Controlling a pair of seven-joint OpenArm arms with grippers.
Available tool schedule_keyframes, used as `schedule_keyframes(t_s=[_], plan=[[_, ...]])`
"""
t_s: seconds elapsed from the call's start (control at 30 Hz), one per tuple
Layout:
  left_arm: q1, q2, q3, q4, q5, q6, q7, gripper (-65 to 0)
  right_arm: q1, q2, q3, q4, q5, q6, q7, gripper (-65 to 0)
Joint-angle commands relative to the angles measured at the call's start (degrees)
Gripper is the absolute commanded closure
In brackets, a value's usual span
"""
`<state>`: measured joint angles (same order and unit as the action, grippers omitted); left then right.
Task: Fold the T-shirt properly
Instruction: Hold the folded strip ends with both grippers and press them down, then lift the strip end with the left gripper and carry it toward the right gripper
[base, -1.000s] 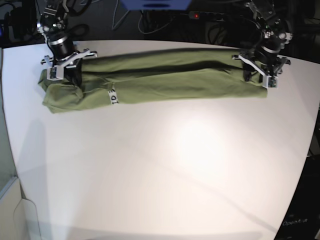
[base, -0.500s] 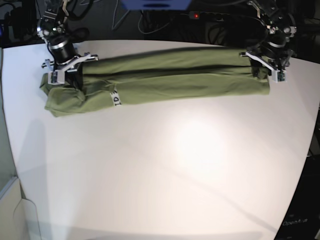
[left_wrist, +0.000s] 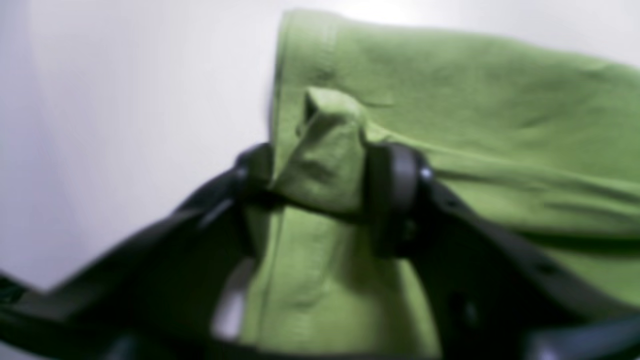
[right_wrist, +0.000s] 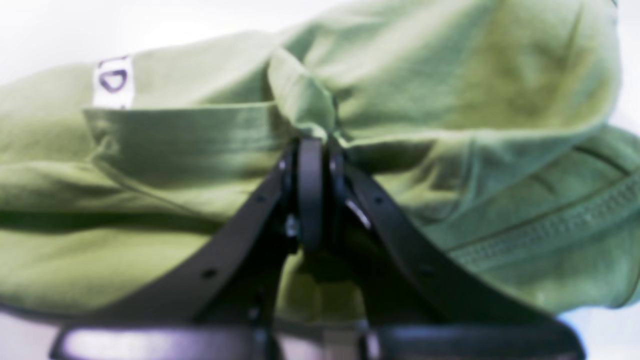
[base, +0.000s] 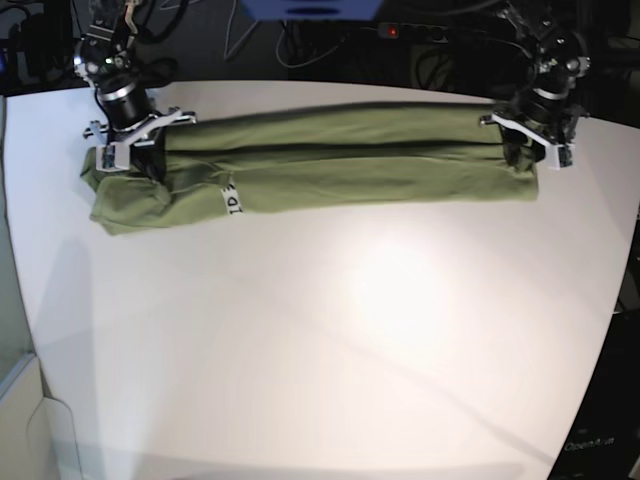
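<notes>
T-shirt (base: 340, 160), olive green and creased, lies as a long narrow band across the far side of the white worktop (base: 330, 330), stretched between the two tools. Lengthwise folds run along it, and a small white label (base: 232, 199) shows on its near edge, a short way along from the right tool (base: 127, 160). That tool is clenched on a bunched pinch of cloth at the rumpled end, its fingers pressed together with a peak of fabric standing above them. At the other end the left tool (base: 527, 153) has a raised fold of cloth, near a stitched hem, between its part-closed fingers (left_wrist: 395, 195), both touching it.
</notes>
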<state>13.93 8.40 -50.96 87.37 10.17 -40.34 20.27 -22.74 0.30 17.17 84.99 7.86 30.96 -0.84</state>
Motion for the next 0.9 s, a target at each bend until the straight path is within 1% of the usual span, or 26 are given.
schedule_keyframes(t_s=[0.0, 0.03, 0.07, 0.1, 0.13, 0.27, 0.5, 0.57, 0.67, 0.87], plan=[[0.5, 0.3, 0.1, -1.2, 3.7, 0.3, 5.4, -12.4, 0.0, 0.5, 0.3, 0.7, 0.5, -0.1, 1.1, 0.0], [0.3, 0.3, 0.3, -1.5, 3.7, 0.3, 5.8, -2.5, 0.0, 0.5, 0.4, 0.7, 0.5, -0.1, 1.1, 0.0], [-0.3, 0.3, 0.4, -1.5, 3.8, 0.3, 5.8, 0.0, 0.0, 0.5, 0.4, 0.7, 0.5, -0.1, 1.1, 0.0], [-0.8, 0.3, 0.4, -1.5, 4.0, 0.3, 5.8, -0.7, 0.0, 0.5, 0.4, 0.7, 0.5, -0.1, 1.1, 0.0], [-1.0, 0.3, 0.4, -1.4, 4.0, 0.3, 5.8, -3.2, 0.0, 0.5, 0.3, 0.7, 0.5, -0.1, 1.1, 0.0], [-1.1, 0.6, 0.4, 1.4, 3.8, 0.3, 5.8, -2.3, 0.0, 0.5, 0.3, 0.7, 0.5, -0.1, 1.1, 0.0], [-3.4, 0.6, 1.2, 12.5, 4.1, 0.3, 5.9, -2.3, 0.4, 0.5, 0.2, 0.7, 0.4, -0.1, 1.1, 0.0], [-3.8, 0.6, 3.1, 15.5, 5.2, 0.3, 5.9, -2.3, 0.5, 0.5, 0.2, 0.7, 0.4, -0.1, 1.1, 0.0], [-4.3, 0.6, 6.2, 19.2, 9.0, 0.3, 5.9, -2.2, 0.5, 0.5, 0.2, 0.6, 0.4, -0.1, 1.1, 0.0], [-3.8, 0.6, 15.0, 23.1, 13.2, 0.3, 5.9, -2.2, 2.0, 0.5, 0.2, -0.5, 0.4, -0.1, 0.5, 0.0]])
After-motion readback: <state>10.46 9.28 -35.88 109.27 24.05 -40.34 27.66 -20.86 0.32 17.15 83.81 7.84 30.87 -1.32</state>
